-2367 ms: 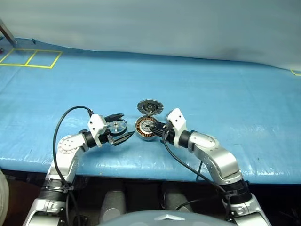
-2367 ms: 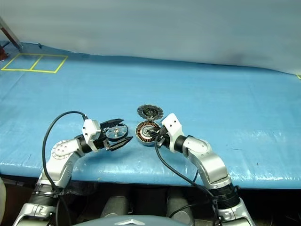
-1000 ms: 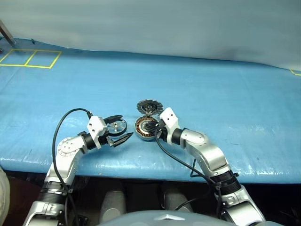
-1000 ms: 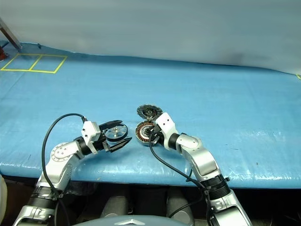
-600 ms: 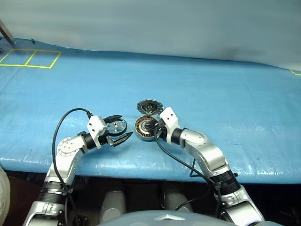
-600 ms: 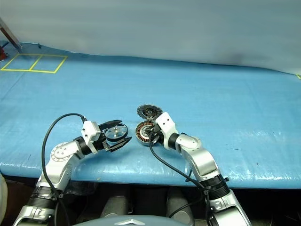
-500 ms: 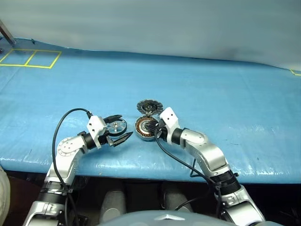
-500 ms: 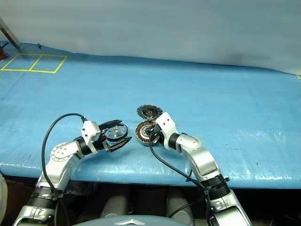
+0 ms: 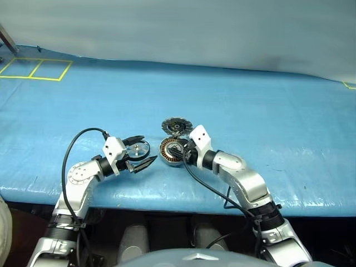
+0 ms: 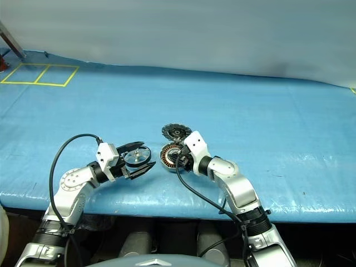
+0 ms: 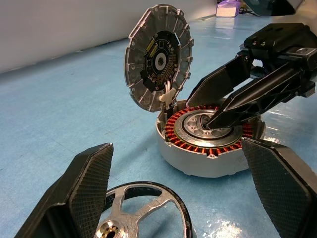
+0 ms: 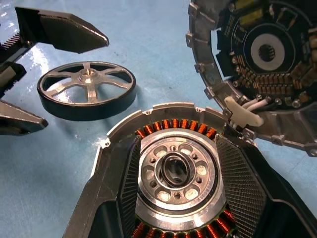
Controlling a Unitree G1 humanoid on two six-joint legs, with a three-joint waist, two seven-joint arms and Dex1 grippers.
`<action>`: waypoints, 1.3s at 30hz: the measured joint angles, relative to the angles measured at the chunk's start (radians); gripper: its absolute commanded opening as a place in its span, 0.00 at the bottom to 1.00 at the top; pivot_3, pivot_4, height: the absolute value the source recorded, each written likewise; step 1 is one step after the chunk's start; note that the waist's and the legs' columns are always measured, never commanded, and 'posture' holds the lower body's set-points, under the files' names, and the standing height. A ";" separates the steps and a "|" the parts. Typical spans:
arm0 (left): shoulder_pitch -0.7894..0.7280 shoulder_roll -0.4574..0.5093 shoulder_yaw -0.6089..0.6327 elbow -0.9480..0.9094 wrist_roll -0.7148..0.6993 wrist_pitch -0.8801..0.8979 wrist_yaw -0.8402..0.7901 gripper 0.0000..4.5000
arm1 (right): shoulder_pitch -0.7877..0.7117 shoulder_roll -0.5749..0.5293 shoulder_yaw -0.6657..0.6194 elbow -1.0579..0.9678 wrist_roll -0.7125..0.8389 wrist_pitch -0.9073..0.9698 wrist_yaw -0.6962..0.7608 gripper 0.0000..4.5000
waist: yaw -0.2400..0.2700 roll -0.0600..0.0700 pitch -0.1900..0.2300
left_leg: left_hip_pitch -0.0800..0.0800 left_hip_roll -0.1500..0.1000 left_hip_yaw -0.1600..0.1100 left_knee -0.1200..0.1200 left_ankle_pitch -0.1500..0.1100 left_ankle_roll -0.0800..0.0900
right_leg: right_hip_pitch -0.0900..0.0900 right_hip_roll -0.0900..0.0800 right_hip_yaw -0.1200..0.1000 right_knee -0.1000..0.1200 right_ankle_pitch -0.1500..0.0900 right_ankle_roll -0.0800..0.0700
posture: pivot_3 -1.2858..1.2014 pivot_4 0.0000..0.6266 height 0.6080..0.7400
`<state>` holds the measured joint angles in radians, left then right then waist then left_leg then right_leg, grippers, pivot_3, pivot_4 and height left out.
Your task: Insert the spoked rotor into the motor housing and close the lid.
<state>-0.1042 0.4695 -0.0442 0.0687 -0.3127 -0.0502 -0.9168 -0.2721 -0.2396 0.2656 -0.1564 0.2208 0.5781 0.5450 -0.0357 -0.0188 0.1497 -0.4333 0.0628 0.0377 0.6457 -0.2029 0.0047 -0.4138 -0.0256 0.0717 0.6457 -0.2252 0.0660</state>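
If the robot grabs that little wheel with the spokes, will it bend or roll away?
The spoked rotor looks like solid metal with thick spokes, so it probably stays stiff. It lies flat on the blue mat between the open fingers of the left gripper, so it likely won't roll unless tipped on edge. Its smooth, black rim might slip in a loose pinch.

surface: we see a table (image 9: 267, 117) under a blue sheet, yellow taped squares (image 9: 36, 69) at its ten o'clock corner.
rotor: our spoked rotor (image 9: 138, 149) lies flat near the front edge.
housing: the motor housing (image 9: 171, 152) sits at three o'clock of the rotor, apart.
lid: the lid (image 9: 176, 125) stands open at the housing's twelve o'clock.
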 measured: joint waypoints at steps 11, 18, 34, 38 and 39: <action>0.000 0.000 0.000 0.000 0.001 -0.001 0.001 1.00 | 0.000 0.009 0.000 0.023 0.004 -0.001 0.002 0.01 | 0.000 0.000 0.000 | 0.000 0.000 0.000 0.000 0.000 0.000 | 0.000 0.000 0.000 0.000 0.000 0.000 | 0.52 0.24 1.00; 0.000 0.000 0.000 0.000 0.005 -0.003 0.001 1.00 | -0.007 0.011 -0.010 0.067 0.001 -0.011 0.001 0.01 | 0.000 0.000 0.000 | 0.000 0.000 0.000 0.000 0.000 0.000 | 0.000 0.000 0.000 0.000 0.000 0.000 | 0.52 0.24 1.00; 0.000 0.000 0.000 0.000 0.019 -0.005 0.001 1.00 | -0.020 -0.018 0.059 0.051 -0.080 -0.023 -0.001 0.01 | 0.000 0.000 -0.001 | 0.002 0.000 0.000 0.000 0.000 0.000 | 0.001 0.000 0.000 0.000 0.000 0.000 | 0.52 0.24 1.00; 0.000 0.000 0.000 0.000 0.019 -0.006 0.001 1.00 | -0.025 -0.023 0.086 0.042 -0.120 -0.025 -0.012 0.01 | 0.000 0.000 -0.001 | 0.003 0.000 0.000 0.000 0.000 0.000 | 0.000 0.000 0.000 0.000 0.000 0.000 | 0.52 0.24 1.00; 0.000 0.000 0.000 0.000 0.019 -0.006 0.001 1.00 | -0.029 -0.024 0.094 0.044 -0.130 -0.025 -0.016 0.01 | -0.001 -0.001 -0.001 | 0.003 0.000 0.000 0.000 0.000 0.000 | -0.001 0.000 0.000 0.000 0.000 0.000 | 0.52 0.24 1.00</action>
<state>-0.1038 0.4695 -0.0443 0.0687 -0.2936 -0.0558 -0.9159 -0.3012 -0.2632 0.3597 -0.1128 0.0912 0.5535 0.5288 -0.0365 -0.0194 0.1487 -0.4301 0.0630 0.0377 0.6461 -0.2030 0.0046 -0.4144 -0.0259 0.0716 0.6455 -0.2254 0.0659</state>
